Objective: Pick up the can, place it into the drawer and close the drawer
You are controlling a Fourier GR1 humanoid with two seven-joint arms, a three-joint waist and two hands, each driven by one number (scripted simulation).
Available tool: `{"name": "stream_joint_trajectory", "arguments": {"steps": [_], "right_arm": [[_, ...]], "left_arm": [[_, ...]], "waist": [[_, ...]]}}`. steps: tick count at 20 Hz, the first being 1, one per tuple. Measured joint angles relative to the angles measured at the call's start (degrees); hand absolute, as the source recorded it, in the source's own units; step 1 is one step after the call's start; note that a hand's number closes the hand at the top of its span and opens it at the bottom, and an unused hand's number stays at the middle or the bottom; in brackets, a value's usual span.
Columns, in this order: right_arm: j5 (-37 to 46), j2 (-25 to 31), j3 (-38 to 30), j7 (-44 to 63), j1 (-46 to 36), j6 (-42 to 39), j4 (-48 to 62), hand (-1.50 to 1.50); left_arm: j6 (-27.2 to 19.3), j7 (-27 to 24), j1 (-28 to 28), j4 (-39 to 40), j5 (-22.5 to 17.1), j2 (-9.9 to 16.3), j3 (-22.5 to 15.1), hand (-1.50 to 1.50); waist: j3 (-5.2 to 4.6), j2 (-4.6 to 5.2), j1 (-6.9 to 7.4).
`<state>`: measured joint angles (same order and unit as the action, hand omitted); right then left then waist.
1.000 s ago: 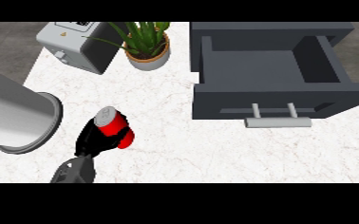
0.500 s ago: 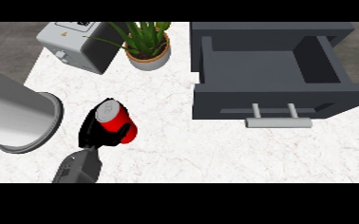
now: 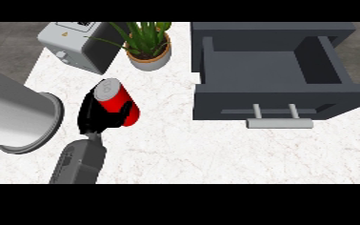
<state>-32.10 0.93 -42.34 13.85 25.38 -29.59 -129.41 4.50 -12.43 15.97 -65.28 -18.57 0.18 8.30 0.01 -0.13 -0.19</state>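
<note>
Red can (image 3: pixel 118 102): silver top, tilted with the top toward the upper left; held over the white marbled counter (image 3: pixel 183 152), left of centre, well apart from the drawer and outside it.

Left hand (image 3: pixel 98 117): black, on a grey forearm (image 3: pixel 79 161) entering from the lower edge; fingers curled round the red can, thumb across its lower right side; part of the can's body hidden behind the fingers.

Right hand: not seen in the head view.

Drawer (image 3: pixel 271 74): dark grey, pulled open toward the lower edge, at the upper right of the counter; interior dark grey, nothing seen inside. Front panel fitted with a pale grey bar handle (image 3: pixel 278 122) on two posts.

Potted plant (image 3: pixel 146 45): green blades in a light grey pot with an orange-brown rim, at the back of the counter, just left of the drawer and above the can.

Toaster (image 3: pixel 79 45): grey and white box with a small knob on its face, at the upper left corner, beside the potted plant; plant leaves overlapping its right side.

Grey cylinder (image 3: pixel 25 117): large, lying at the left edge, rim toward the hand, cut off by the frame; kind not determinable.
</note>
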Motion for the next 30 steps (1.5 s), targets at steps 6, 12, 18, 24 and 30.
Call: {"name": "stream_joint_trajectory", "arguments": {"steps": [6, 12, 18, 24, 30], "right_arm": [[-0.3, -0.3, 0.4, -0.7, 1.2, 0.2, -0.5, -1.5], [-0.7, -0.2, 0.9, 0.0, 1.6, 0.9, -1.8, -1.5], [-1.1, -0.4, 0.9, 1.7, 0.8, 1.9, -2.7, -1.5], [-0.7, -0.8, 1.6, 0.7, 1.4, 1.5, -2.1, -1.5], [-0.6, -0.2, 1.8, 2.3, -0.5, 2.7, -2.4, -1.5]], "left_arm": [[-7.5, 6.2, 1.3, -9.7, 0.7, 0.3, -5.9, 1.5], [-14.1, 14.7, 6.8, -16.0, 2.6, 0.4, -8.0, 1.5], [-20.0, 19.3, 14.4, -16.3, 4.5, 0.4, -10.1, 1.5], [-24.1, 22.9, 22.0, -14.1, 6.5, 0.0, -11.3, 1.5], [-28.3, 23.6, 31.3, -7.5, 5.6, -0.1, -11.9, 1.5]], "waist": [[0.02, -0.03, -0.07], [0.02, 0.0, -0.16], [0.0, 0.06, -0.29], [0.0, 0.09, -0.5], [0.0, 0.19, -0.73]]}}
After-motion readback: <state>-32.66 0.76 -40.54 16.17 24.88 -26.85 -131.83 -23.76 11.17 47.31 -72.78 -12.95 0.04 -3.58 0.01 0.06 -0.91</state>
